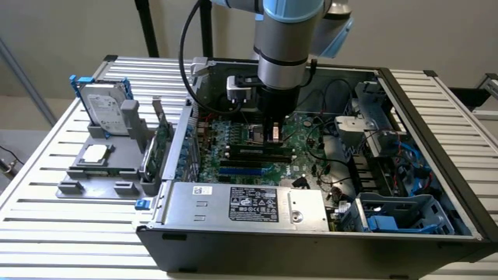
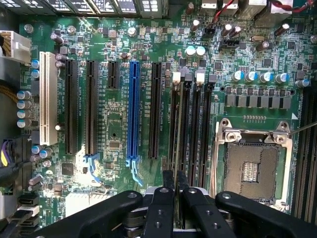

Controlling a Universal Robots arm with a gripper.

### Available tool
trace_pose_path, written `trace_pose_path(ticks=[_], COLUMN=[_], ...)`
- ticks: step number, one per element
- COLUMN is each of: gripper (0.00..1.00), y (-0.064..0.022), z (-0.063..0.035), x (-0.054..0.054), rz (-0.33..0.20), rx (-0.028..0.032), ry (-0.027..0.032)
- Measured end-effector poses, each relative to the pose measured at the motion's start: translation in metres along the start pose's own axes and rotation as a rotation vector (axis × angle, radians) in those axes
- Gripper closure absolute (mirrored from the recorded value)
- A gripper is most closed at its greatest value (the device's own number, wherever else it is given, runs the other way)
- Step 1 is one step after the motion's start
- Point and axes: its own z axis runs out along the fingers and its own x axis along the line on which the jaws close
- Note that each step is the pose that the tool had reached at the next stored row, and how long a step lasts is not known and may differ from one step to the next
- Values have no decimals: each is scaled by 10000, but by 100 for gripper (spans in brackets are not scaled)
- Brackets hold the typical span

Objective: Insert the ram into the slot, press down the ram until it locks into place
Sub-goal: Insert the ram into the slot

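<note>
Slatted metal table (image 1: 55, 233), beige wall (image 1: 62, 29); one open computer case (image 1: 233, 248); four black memory slots, the slot (image 2: 180, 114) lined up with one ram (image 2: 176, 134); gripper (image 2: 175, 176) fingers clenched on ram.

Inside the case, a green motherboard (image 2: 247, 118) carries one bright blue expansion slot (image 2: 132, 109), a white PCI slot (image 2: 48, 96) and black memory slots (image 2: 205, 119), two of them tipped with white clips. The CPU socket (image 2: 255, 163) gleams silver. The gripper (image 2: 175, 174) is black, and the ram (image 2: 177, 144) shows as a thin pale line between its jaws. A silver hard drive (image 1: 107, 112) sits in a blue frame on the pale, ribbed bench (image 1: 39, 192).
</note>
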Motion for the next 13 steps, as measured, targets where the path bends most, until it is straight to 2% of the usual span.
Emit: trace_pose_path(ticks=[13], gripper=[86], y=[-7], z=[1], x=[0], rz=[2], rx=[-16], ry=[85])
